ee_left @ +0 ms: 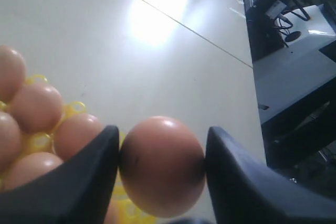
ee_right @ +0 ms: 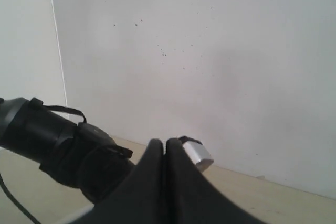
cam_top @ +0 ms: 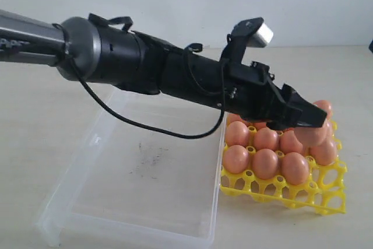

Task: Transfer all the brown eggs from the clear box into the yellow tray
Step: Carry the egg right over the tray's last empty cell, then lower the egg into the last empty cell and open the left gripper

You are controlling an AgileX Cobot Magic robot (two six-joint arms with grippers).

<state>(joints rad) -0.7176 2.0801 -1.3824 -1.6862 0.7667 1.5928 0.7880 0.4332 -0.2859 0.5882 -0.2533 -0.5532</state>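
Now my left hand (ee_left: 161, 153) is clamped on one egg (ee_left: 160, 167); the two fingers (ee_left: 79, 182) press on its opposite sides, and its long axis seems to run along them, with the rounded end pointing forward. In the exterior view this arm reaches from the left, over the box (cam_top: 145, 202), and holds the egg above the right part of the tray (cam_top: 341, 170), very near the other eggs (cam_top: 265, 163) that sit there, perhaps touching one; I cannot tell.

These eggs fill the far rows. The free cups (cam_top: 274, 188) are in the row nearest to the camera, so they lie below my hand and toward the front edge of the tray. I think the coming move depends on this: the egg must come forward and down into a free cup, without pushing the neighbours.

I see no egg in the box, so this one may be among the last. The tray stands just beside the box on the desk (cam_top: 41, 126).

My right hand (ee_right: 166, 153) has its jaws together with nothing between them, and it is raised away from the tray, so the left one is clearly nearer.
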